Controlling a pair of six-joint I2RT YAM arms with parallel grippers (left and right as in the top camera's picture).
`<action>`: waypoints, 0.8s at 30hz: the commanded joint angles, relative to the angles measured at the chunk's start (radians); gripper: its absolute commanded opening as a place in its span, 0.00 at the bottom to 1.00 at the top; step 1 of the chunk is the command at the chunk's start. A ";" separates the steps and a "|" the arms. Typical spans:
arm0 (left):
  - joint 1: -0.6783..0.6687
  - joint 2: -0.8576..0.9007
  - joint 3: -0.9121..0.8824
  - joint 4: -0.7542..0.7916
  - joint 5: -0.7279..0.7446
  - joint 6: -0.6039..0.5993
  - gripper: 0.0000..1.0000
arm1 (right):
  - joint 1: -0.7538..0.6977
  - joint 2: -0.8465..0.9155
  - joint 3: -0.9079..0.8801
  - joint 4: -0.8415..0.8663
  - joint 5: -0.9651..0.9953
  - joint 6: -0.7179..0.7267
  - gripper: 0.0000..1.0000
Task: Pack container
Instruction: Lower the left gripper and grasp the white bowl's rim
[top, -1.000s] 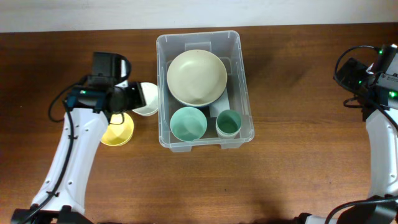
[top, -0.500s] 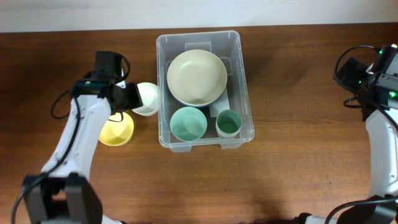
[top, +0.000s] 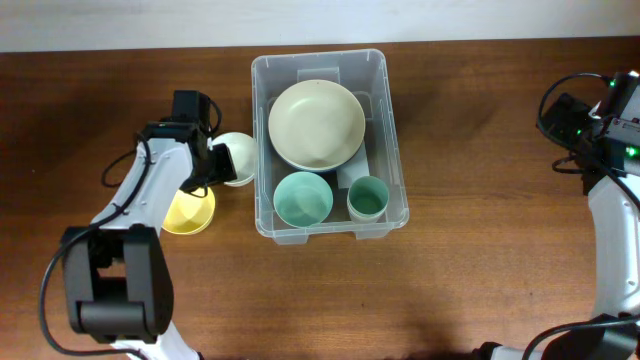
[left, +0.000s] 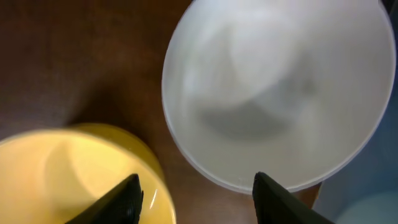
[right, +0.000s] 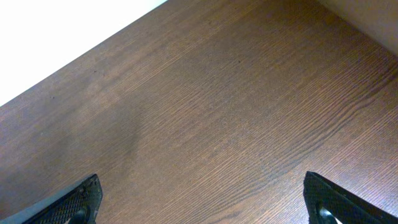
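My left end effector (top: 213, 163) half-open over white bowl (top: 238, 158) | container (top: 393, 120) adjacent, toward tabletop's (top: 480, 280) right edge | right end effector (right: 200, 200) wide, far.

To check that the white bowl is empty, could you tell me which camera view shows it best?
The left wrist view: the white bowl fills most of the frame, its empty inside plain, though slightly blurred. Overhead it is small, beside the container, its left part covered by the left gripper. The right wrist view shows only the table.
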 joint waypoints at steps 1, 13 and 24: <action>0.002 0.029 0.013 0.032 -0.016 0.012 0.59 | -0.002 -0.006 0.010 0.002 0.009 0.001 0.99; 0.002 0.042 0.013 0.060 -0.031 0.012 0.59 | -0.002 -0.006 0.010 0.002 0.009 0.001 0.99; 0.002 0.117 0.013 0.162 -0.039 0.012 0.59 | -0.002 -0.006 0.010 0.002 0.009 0.001 0.99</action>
